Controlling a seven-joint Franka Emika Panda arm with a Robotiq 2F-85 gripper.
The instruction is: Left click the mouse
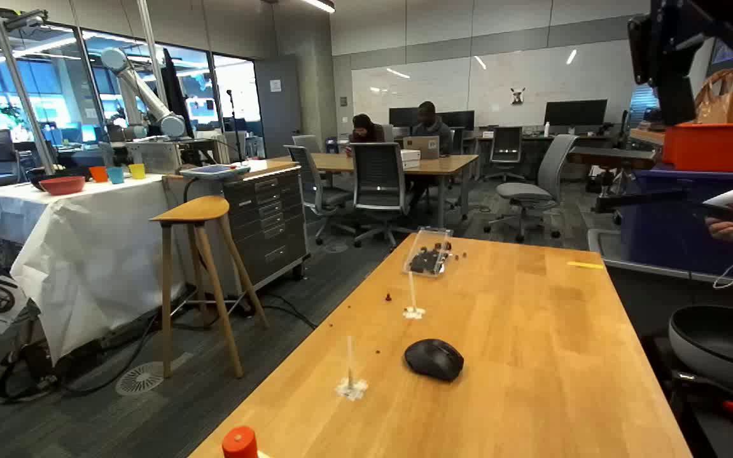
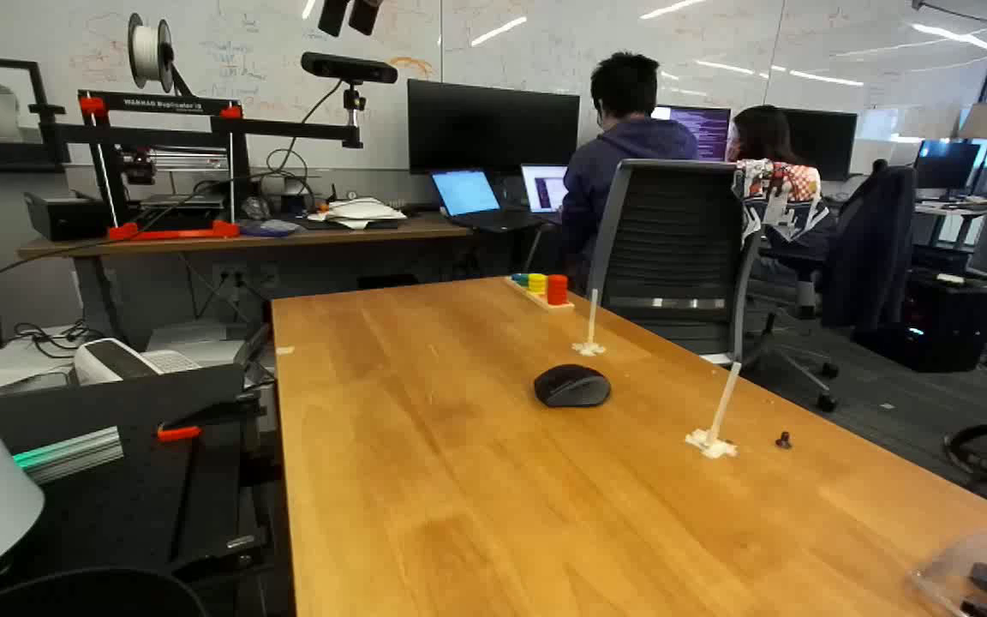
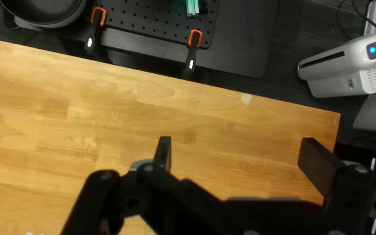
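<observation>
The mouse [image 1: 433, 359] is a black, dome-shaped computer mouse lying flat on the wooden table [image 1: 532, 331]. It also shows in an exterior view [image 2: 572, 386]. It is out of sight in the wrist view. My gripper [image 1: 713, 105] is high above the table and well apart from the mouse, at the top right of that exterior view. Its fingertips also show, cut off by the top edge, in an exterior view [image 2: 349, 19]. In the wrist view the gripper [image 3: 237, 140] is wide open, with only the table surface below and between its fingers.
Two thin upright sticks on taped bases, a nearer one [image 1: 350, 362] and a farther one [image 1: 413, 296], stand near the mouse. A clear box [image 1: 429, 253] of dark bits lies at a table end. A colored stacking toy [image 2: 545, 291] stands opposite. Clamps [image 3: 193, 54] sit beside the table edge.
</observation>
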